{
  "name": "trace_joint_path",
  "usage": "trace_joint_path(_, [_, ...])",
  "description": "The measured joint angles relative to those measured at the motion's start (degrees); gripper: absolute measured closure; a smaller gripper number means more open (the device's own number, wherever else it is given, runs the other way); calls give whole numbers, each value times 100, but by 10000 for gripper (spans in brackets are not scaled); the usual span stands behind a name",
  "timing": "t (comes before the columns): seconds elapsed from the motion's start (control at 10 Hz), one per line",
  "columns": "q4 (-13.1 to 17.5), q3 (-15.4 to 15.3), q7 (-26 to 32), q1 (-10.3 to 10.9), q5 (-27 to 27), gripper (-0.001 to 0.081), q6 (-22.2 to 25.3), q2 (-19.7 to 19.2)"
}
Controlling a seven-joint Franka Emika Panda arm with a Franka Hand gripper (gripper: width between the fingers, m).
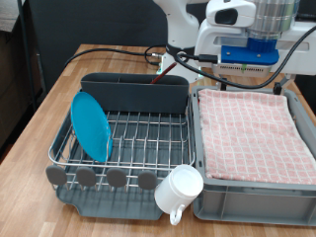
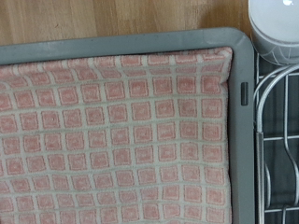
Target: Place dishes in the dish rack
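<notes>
The tool (image 1: 244,71) hangs high at the exterior view's upper right, above the far end of the light grey bin (image 1: 255,184), and touches nothing; its fingers stand wide apart in the exterior view and do not appear in the wrist view, and nothing is seen held; the wrist view looks straight down on the pink checked cloth (image 2: 112,131) that fills the bin (image 2: 241,131), with wire of the dish rack (image 2: 278,140) beside it; the dish rack (image 1: 123,148) stands on the wooden worktop (image 1: 59,84) at the exterior view's left, touching or just beside the bin; the blue plate (image 1: 91,125) stands on edge in the wires at the rack's left end, tilted slightly, and is judged already placed; the white mug (image 1: 179,190) sits tipped at the rack's near right corner, mouth towards the camera, handle lowermost, and the same mug (image 2: 276,28) shows pale in one corner of the wrist view; whether it is properly seated or only perched on the rim cannot be determined; the utensil holder (image 1: 133,94) runs along the rack's far side, with something small and reddish at its right end, too small to identify as the spoon; judgement: with plate and mug at the rack, the work appears well advanced; any approach from this height should descend vertically, clear of the cloth, and avoid nudging the tipped mug off the corner.
</notes>
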State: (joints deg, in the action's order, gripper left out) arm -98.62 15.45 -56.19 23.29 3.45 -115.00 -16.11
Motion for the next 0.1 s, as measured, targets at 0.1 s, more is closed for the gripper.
trace_joint_path(0.1, [-142,-1,-22,38,-52,4,-54,106])
